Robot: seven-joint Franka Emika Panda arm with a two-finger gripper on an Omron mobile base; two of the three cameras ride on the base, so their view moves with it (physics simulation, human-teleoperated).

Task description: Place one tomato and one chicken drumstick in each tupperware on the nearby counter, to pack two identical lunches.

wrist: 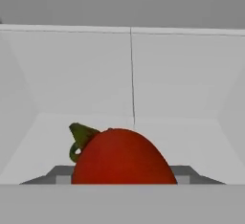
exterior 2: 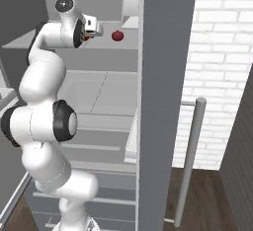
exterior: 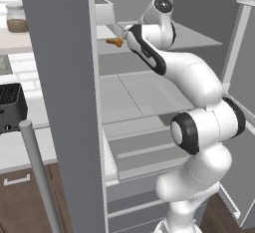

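The white arm with dark joints reaches up and forward into an open grey refrigerator, its hand [exterior 2: 94, 29] level with the upper grey shelf [exterior 2: 106, 42]. In the hand view a bright red round tomato with a curled green stem [wrist: 122, 157] sits close before the camera, low in the picture, resting on the pale shelf floor with the white back wall of the compartment [wrist: 129, 70] behind it; the grey fingers are visible there, spread on either side of the tomato, but I cannot tell whether the hand touches it. In the right base view a darker crimson round tomato [exterior 2: 117, 36] lies on that upper shelf, just to the right of the hand and apart from it, with a small orange patch showing at the hand's lower edge. In the left base view a golden-orange chicken drumstick [exterior: 115, 41] lies on the same shelf, just left of the wrist. A clear rectangular bin [exterior: 103, 11] stands at the far left of the shelf, behind the drumstick. The tall grey refrigerator door edge [exterior: 62, 102] stands between the camera and the pale tabletop [exterior: 20, 142] on the left, with a grey cylindrical door handle [exterior: 37, 172] near the camera. On that tabletop sits a black toaster [exterior: 12, 107], and above it a glass jar with brown contents [exterior: 16, 19] stands on a pale wall shelf. On the right side a white brick wall [exterior 2: 222, 52] rises beyond the other door.
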